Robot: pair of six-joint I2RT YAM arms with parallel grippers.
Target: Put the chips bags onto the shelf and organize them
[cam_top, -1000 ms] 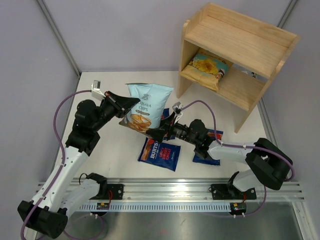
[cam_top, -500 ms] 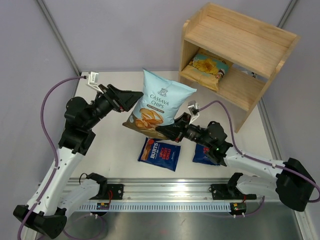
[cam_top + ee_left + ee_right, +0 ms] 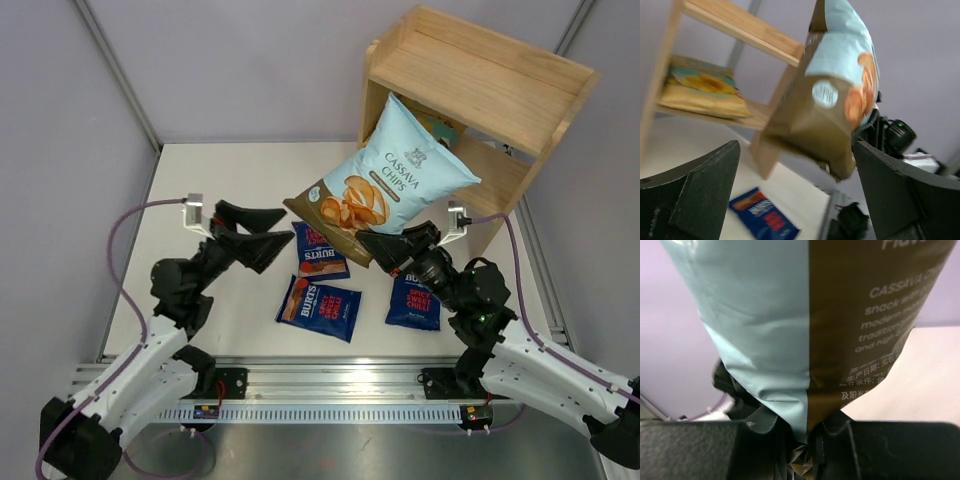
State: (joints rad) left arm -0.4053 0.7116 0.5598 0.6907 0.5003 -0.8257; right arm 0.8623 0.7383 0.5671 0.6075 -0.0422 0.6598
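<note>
Nearest the arm bases, three dark blue Burts bags (image 3: 320, 303) lie flat on the table (image 3: 220, 180), and just beyond them the left gripper (image 3: 268, 235) hangs with its fingers spread wide, holding nothing. Across from it the right gripper (image 3: 380, 245) pinches the side edge of the light blue Cassava Chips bag (image 3: 400, 172), which is lifted clear of the table and leans toward the shelf (image 3: 480, 70). Farthest back, the tan-yellow bag (image 3: 700, 90) lies on the shelf's lower tier.

The light is bright and soft, with faint shadows. The left wrist view is blurry; the top view is sharp.
</note>
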